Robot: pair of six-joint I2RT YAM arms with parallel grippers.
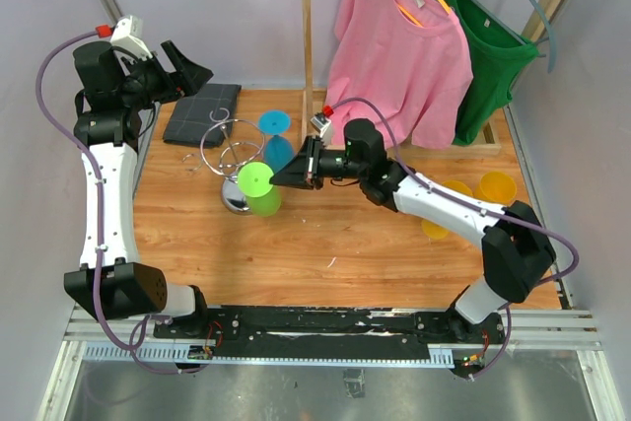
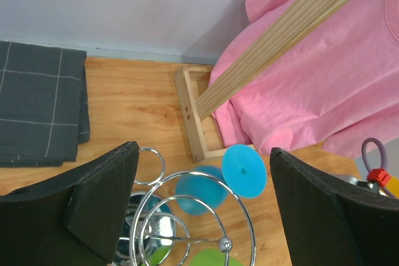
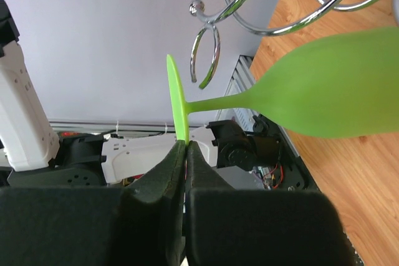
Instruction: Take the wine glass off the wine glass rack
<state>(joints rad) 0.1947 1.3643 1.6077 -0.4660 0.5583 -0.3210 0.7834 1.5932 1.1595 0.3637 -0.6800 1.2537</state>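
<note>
Right gripper (image 3: pixel 186 144) is noted pinched on the foot rim of the green wine glass (image 3: pixel 324 88), held inverted just beside the wine glass rack (image 1: pixel 234 202), seemingly unhooked, carrying clear not yet done; left gripper (image 2: pixel 204 149) is held wide apart.

Right claw (image 1: pixel 282 177) at green wine glass (image 1: pixel 258 185) foot — beside chrome wine glass rack (image 1: pixel 228 149), left claw (image 1: pixel 190 70) well apart

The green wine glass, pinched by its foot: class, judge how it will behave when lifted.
Probably light and stiff: the green wine glass looks like matte plastic, its thin stem unbent. It may pivot or slip, since the right tool pinches only the foot's rim, bowl far sideways.
</note>
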